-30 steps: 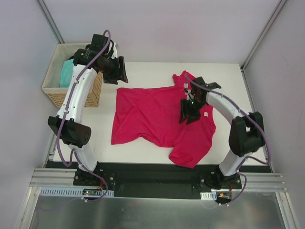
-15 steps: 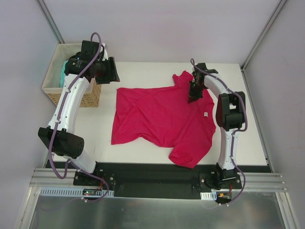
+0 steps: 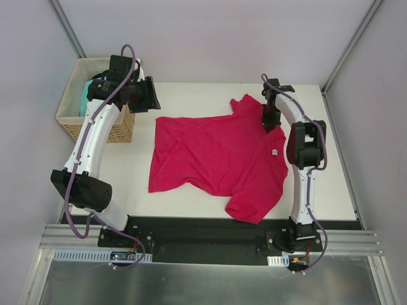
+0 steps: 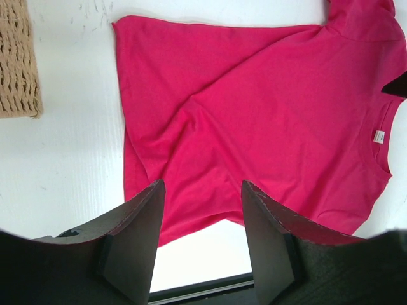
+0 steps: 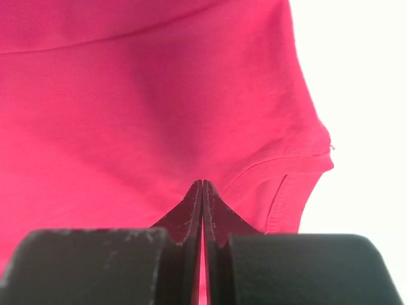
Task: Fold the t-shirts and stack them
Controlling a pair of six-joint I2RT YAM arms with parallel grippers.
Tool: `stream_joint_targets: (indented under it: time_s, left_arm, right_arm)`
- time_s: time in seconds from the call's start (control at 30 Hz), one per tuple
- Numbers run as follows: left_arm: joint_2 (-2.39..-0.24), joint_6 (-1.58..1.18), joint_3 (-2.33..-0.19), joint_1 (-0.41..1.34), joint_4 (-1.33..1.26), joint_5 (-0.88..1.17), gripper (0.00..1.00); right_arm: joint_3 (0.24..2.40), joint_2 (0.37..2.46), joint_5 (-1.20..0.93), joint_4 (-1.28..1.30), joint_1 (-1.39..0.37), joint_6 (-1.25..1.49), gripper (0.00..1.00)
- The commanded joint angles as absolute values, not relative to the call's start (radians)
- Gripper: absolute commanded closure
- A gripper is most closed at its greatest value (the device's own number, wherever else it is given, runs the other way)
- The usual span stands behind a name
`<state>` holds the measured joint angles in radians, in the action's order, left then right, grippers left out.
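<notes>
Crimson-pink tee (image 3: 216,159) lies spread but a bit rumpled on the white tabletop (image 3: 191,95), centre to right, w/ its neck label (image 3: 275,152) on the right side. Turquoise tee (image 3: 87,96) sits in the wicker basket (image 3: 76,130) at far left.

Right fingers (image 5: 202,190) are clenched tight at the tee's far-right shoulder, just by the neckline. Wrinkles run into the tips, so prob. a pinch of pink cloth is caught. Left fingers (image 4: 149,203) are parted w/ nothing betw. them, hanging above the tabletop just beside the basket, off the tee's far-left corner.

Handling: thin, light, floppy knit — it will sag & drag, no stiffness, and shouldn't slip much once pinched. Best taken at the edges — sleeve or shoulder seam on one side, hem corner on the other, both arms lifting so it hangs flat. A one-point grab likely bunches it.
</notes>
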<state>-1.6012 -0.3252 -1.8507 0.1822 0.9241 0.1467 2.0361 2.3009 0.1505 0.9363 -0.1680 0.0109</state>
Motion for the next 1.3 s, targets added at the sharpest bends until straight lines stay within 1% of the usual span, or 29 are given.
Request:
stream_joint_targets:
  time_s: [0.0,0.2,0.33,0.5,0.7,0.87,1.03,1.17,1.27]
  left_arm:
    - [-1.58,-0.333,-1.891,0.181,0.922,0.146,0.49]
    - [-1.601,-0.331,-1.917,0.181,0.928,0.158,0.5]
    - [-1.611,-0.339,-1.939,0.181,0.933,0.172,0.5]
    - [-1.617,-0.357,-1.999,0.181,0.962,0.204,0.5]
    - [-1.605,-0.391,-2.043,0.181,0.976,0.242,0.5]
    - [-1.606,-0.41,-2.059,0.181,0.982,0.259,0.5]
    - [-1.612,-0.425,-2.065,0.181,0.98,0.285,0.51]
    - [-1.618,-0.436,-2.071,0.181,0.982,0.307,0.51]
    - [-1.629,-0.445,-2.069,0.181,0.98,0.331,0.51]
  right_arm:
    - [2.082,2.336,0.158,1.02,-0.132,0.021,0.99]
    - [2.072,2.336,0.15,1.019,-0.106,0.014,0.99]
    - [2.105,2.376,0.127,1.052,-0.091,0.017,0.99]
    - [2.225,2.451,0.13,1.152,-0.074,0.029,0.99]
    - [2.341,2.554,0.091,1.209,-0.023,0.064,0.99]
    - [2.342,2.565,0.077,1.193,0.028,0.081,0.99]
    - [2.292,2.51,0.048,1.034,0.069,0.068,0.99]
    - [2.408,2.557,0.023,1.014,0.089,0.074,0.99]
    - [2.411,2.562,0.031,0.983,0.1,0.075,0.99]
